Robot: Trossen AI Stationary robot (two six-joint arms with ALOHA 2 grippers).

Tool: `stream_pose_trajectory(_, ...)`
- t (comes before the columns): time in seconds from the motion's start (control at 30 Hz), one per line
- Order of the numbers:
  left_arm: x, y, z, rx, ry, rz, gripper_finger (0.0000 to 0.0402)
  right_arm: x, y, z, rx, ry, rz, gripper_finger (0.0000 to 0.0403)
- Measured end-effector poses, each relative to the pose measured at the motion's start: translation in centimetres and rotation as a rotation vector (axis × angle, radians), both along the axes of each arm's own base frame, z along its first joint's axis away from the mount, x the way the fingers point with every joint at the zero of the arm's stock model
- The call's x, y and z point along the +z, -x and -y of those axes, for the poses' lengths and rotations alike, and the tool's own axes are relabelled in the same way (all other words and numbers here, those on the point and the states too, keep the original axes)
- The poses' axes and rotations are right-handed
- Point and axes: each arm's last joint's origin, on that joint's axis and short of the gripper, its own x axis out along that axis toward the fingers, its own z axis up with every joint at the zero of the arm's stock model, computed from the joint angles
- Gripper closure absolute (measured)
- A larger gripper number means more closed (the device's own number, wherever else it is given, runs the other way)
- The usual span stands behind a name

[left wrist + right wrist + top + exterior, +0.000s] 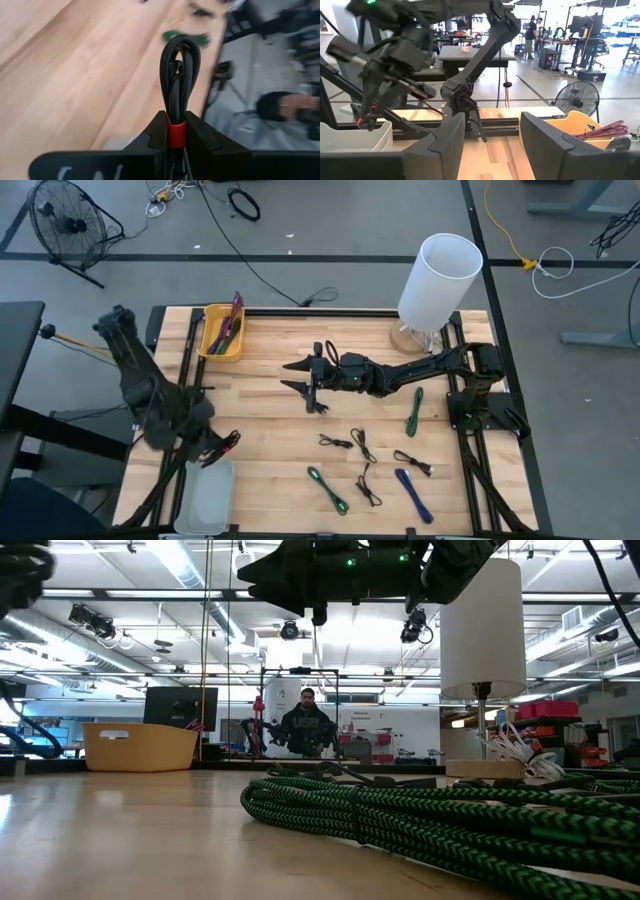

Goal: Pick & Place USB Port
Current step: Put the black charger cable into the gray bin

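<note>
While the wooden desk [270, 380] is filling the middle of the high view, the two dark arms are reaching over it from either side. A tall white cylinder [438, 280] is standing on a round wooden base at the far right corner, and a yellow bin [222, 335] holding purple and green cables is sitting at the far left corner. A translucent white tray [205, 495] is lying at the near left edge of the desk.

The left hand [222, 444] is hanging just above the far end of that tray, its fingers [150, 142] clamping together on a coiled black cable [179, 75] bound with a red band; the loop is standing upright between them in the left wrist view. The right hand [312, 388] is hovering over the middle of the desk, well apart from the left one, with its fingers [545, 140] partly open and nothing lying between them.

Loose cables are lying across the near right part of the desk: a green cable [414, 411] beside the right arm, another green cable [329, 489] near the front edge, a blue cable [413, 494] to its right, and several small black cables [362, 445] scattered between them. In the low view the green braided cable [400, 815] is stretching across the foreground, and a person [307, 728] is sitting in the room behind the desk.
</note>
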Motion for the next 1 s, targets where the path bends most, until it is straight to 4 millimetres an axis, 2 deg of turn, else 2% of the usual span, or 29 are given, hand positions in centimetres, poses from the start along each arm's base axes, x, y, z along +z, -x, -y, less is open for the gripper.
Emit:
stream_pose_trajectory(0.27,-1.1,1.5,4.6,0.132,0.037,-0.104,0.0359,0.0,0.0,0.1,-0.001,-0.006,0.001,0.0211)
stream_pose_trajectory(0.5,-1.1,2.2,8.1,0.187,0.094,-0.187,0.0359,0.0,0.0,0.3,-0.008,-0.006,0.001,0.0211)
stream_pose_trajectory(0.73,-0.7,2.1,10.7,0.261,0.098,-0.274,0.0359,0.0,0.0,0.6,-0.015,-0.006,0.002,0.0211)
stream_pose_trajectory(1.0,-2.1,1.7,12.5,0.293,0.072,-0.378,0.0359,0.0,0.0,1.1,-0.025,0.002,0.001,0.0211)
